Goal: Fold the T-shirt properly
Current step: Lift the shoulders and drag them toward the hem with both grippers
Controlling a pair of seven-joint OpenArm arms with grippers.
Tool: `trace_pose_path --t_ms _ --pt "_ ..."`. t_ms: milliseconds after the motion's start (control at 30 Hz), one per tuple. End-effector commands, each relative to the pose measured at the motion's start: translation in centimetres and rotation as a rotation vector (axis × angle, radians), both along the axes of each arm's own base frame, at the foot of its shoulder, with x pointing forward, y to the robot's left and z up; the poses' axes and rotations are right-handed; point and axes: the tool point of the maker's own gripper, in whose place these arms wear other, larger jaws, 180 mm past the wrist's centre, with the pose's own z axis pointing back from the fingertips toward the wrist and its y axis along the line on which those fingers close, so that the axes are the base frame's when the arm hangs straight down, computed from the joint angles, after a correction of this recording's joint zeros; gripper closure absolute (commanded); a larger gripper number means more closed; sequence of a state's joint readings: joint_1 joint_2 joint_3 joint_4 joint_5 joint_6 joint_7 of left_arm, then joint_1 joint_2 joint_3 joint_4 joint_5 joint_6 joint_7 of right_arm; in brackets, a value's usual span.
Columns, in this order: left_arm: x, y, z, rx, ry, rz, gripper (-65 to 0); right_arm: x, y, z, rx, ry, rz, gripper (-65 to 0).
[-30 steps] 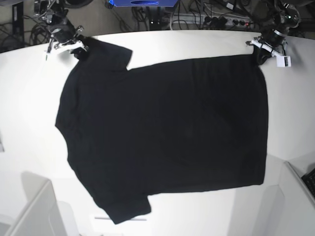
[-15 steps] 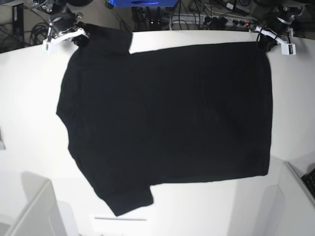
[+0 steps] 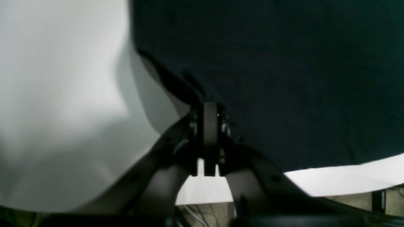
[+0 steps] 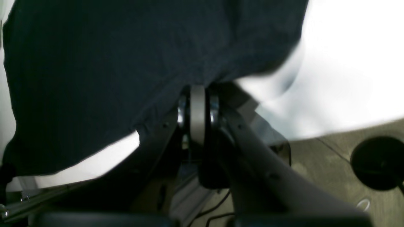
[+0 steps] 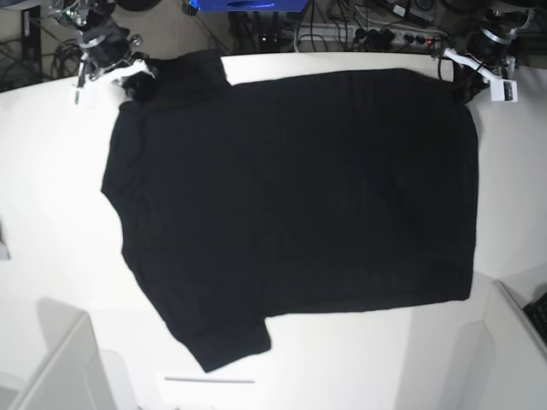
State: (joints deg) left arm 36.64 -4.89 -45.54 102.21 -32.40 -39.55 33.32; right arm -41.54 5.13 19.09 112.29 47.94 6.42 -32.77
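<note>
Both the left gripper (image 3: 206, 110) and the right gripper (image 4: 202, 91) were clamped on the T-shirt (image 5: 299, 196), which lay spread between and beyond them, presumably pinched by its edge to keep it taut.

Left claw (image 3: 206, 108) and right claw (image 4: 200, 90) are both pinched shut, well apart, tips angled inward.
</note>
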Motion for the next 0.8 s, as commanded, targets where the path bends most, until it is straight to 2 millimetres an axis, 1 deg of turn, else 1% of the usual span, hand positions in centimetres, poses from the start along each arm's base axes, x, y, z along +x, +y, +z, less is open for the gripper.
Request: trace_pose_path --t_ms 0,133,233,433,533,567,633,733,767 --pt "0.8 0.3 1.5 0.021 -0.052 -0.018 0.0 1.0 -0.1 1.1 0.000 -0.048 -0.004 0.0" --pt "1.6 -0.1 2.7 0.039 -0.083 -0.037 0.0 2.8 0.4 1.6 0.011 -0.067 0.029 0.0" --pt "2.7 -0.1 3.3 0.041 -0.119 -0.038 0.0 4.6 1.1 2.2 0.025 -0.078 0.066 0.0" --pt "4.1 -0.6 3.8 0.024 -0.166 -0.028 0.0 7.9 1.8 3.6 0.037 -0.113 0.113 0.0" --pt "4.6 -0.7 3.5 0.022 -0.146 -0.032 0.0 9.5 2.1 4.5 0.038 -0.135 0.138 0.0" --pt "5.0 -0.6 3.4 0.023 -0.132 -0.032 0.0 9.9 2.2 4.8 0.040 -0.141 0.142 0.0" --pt "5.2 0.5 3.5 0.037 -0.122 0.004 0.0 10.8 2.2 5.0 0.045 -0.148 0.149 0.0" --pt "5.7 2.0 4.2 0.050 -0.141 0.070 0.0 11.9 2.2 4.6 0.060 -0.138 0.150 0.0" --pt "6.0 2.1 4.3 0.051 -0.140 0.074 0.0 12.3 2.2 4.5 0.064 -0.140 0.149 0.0"
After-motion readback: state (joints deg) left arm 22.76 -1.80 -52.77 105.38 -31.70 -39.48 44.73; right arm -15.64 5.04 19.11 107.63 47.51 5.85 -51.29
